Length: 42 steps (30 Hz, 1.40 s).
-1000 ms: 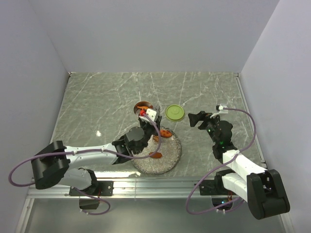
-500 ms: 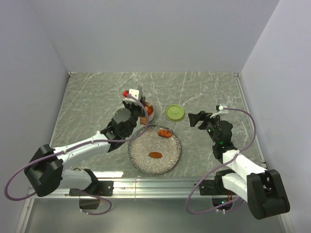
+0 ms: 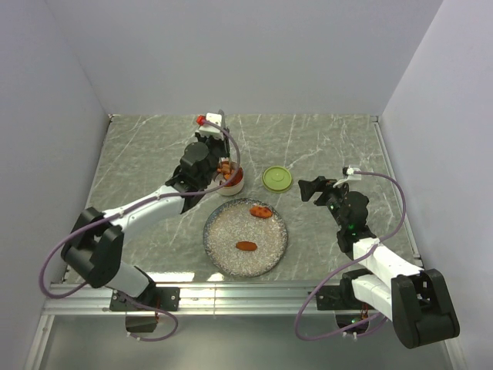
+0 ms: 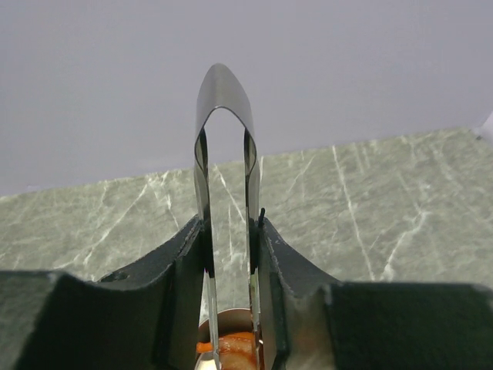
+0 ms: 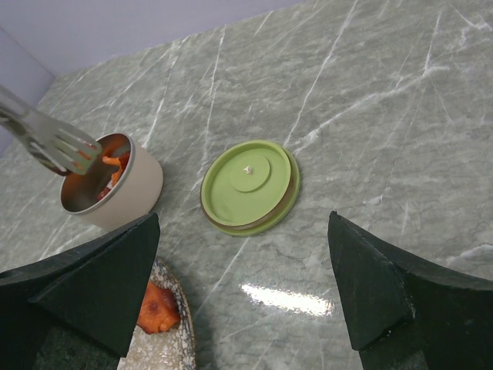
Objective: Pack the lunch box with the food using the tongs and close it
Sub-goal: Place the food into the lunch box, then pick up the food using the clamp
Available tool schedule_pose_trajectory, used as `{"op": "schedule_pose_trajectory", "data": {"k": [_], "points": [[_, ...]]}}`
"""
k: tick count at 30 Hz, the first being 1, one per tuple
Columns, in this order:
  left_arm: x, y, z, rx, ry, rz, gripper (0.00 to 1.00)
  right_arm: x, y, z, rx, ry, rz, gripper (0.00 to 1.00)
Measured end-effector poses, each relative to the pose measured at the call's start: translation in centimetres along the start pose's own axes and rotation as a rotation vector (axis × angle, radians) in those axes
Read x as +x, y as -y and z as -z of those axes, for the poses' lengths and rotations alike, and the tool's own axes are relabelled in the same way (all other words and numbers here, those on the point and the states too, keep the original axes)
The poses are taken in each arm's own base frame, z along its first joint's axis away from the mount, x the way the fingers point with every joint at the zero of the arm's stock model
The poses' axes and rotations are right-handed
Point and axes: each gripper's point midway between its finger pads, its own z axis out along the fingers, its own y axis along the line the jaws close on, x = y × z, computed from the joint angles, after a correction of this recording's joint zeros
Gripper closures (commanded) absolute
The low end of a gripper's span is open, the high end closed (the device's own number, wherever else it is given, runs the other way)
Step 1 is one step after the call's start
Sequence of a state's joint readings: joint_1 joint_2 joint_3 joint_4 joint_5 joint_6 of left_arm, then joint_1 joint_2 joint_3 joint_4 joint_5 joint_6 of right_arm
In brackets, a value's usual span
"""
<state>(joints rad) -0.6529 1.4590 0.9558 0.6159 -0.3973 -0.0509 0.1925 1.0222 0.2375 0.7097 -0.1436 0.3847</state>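
The table (image 3: 139, 154) is grey-green marble with thin white veins. At the centre of the top view, the plate (image 3: 227, 231) is grey with pale speckles and the food (image 3: 261, 211) on it is orange-red, while the lid (image 3: 277, 179) up and right of it is lime green. At the left of the right wrist view, the lunch box (image 5: 135, 193) has a cream-beige wall and the tongs (image 5: 54, 142) are silver-grey.

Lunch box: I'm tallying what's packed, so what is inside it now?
Orange-red pieces lie inside the lunch box, the tongs tips at its opening. Its wall and the tongs hide the rest, so no count.
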Motion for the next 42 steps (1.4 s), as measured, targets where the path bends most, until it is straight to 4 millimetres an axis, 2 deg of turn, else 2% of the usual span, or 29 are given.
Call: {"op": "schedule_pose_trajectory", "data": {"k": [5,7,13,21,26,29,33,39,42], "points": [[3.0,0.1,-1.1,0.011,-0.061,-0.034,0.61,0.0,0.0,0.0,-0.001,-0.001,0.0,0.04],[3.3,0.2,-1.2,0.019,-0.07,-0.038,0.6,0.0,0.0,0.0,-0.001,-0.001,0.0,0.04],[3.1,0.3,-1.2,0.024,-0.059,-0.036,0.56,0.0,0.0,0.0,0.0,-0.001,0.0,0.04],[3.1,0.4,-1.2,0.028,-0.059,-0.038,0.56,0.1,0.0,0.0,-0.001,-0.002,0.0,0.04],[2.0,0.4,-0.8,0.037,-0.038,-0.029,0.56,0.1,0.0,0.0,-0.001,-0.002,0.0,0.04],[1.1,0.3,0.4,0.051,-0.02,-0.02,0.56,0.1,0.0,0.0,-0.001,-0.002,0.0,0.04],[0.3,0.9,3.3,0.088,0.008,-0.006,0.56,0.1,0.0,0.0,-0.001,-0.002,0.0,0.04],[0.2,5.3,7.8,0.207,0.009,0.02,0.55,0.1,0.0,0.0,-0.001,-0.002,0.0,0.04],[0.5,6.8,9.1,0.244,-0.008,0.045,0.55,0.1,0.0,0.0,0.0,-0.002,0.0,0.04]]}}
